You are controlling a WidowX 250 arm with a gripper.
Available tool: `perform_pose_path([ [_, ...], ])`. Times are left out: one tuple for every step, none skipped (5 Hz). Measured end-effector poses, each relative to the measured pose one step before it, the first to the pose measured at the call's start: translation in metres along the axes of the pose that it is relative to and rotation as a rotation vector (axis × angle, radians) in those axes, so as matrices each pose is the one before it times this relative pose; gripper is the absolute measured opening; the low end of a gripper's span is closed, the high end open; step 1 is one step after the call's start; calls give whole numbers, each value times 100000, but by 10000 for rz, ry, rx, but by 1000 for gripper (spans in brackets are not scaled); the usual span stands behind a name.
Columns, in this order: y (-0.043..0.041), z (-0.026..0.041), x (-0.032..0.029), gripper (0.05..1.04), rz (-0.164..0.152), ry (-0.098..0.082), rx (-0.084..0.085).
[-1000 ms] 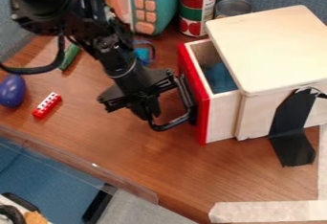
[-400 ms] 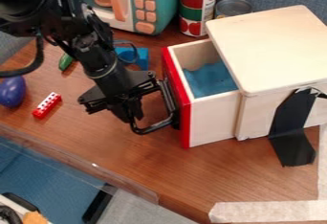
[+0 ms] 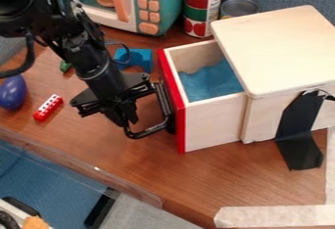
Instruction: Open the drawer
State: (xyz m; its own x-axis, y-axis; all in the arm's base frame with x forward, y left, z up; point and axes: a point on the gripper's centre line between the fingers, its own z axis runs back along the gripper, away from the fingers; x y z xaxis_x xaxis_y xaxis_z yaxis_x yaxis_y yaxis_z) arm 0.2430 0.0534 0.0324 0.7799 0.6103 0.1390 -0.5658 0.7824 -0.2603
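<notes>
The black gripper (image 3: 128, 120) hangs just left of the drawer's red front, at the black curved handle (image 3: 154, 129). Its lower end overlaps the handle's inner side, and I cannot make out how its fingers stand. The drawer (image 3: 212, 121), pale wood with a red front panel, stands well out of the wooden box (image 3: 281, 44). Blue material (image 3: 210, 82) lies inside the drawer. The box's lid covers the drawer's rear part.
Behind stand a teal toy microwave (image 3: 159, 3) and two cans (image 3: 203, 8). A blue block (image 3: 135, 59) is behind the gripper. Left lie a red brick (image 3: 48, 107) and a purple object (image 3: 12, 92). Black tape (image 3: 299, 130) holds the box's front side.
The gripper has moved left, and the drawer has slid out with it. More of the drawer's side wall and blue inside shows, along with the blue block behind.
</notes>
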Motion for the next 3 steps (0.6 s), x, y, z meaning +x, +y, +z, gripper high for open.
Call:
perform_pose_path([
  [397,76,-18,128,-17,79,39],
  [356,191,79,128,50,12,-16],
  [294,220,-112,128,-25,-13,19],
])
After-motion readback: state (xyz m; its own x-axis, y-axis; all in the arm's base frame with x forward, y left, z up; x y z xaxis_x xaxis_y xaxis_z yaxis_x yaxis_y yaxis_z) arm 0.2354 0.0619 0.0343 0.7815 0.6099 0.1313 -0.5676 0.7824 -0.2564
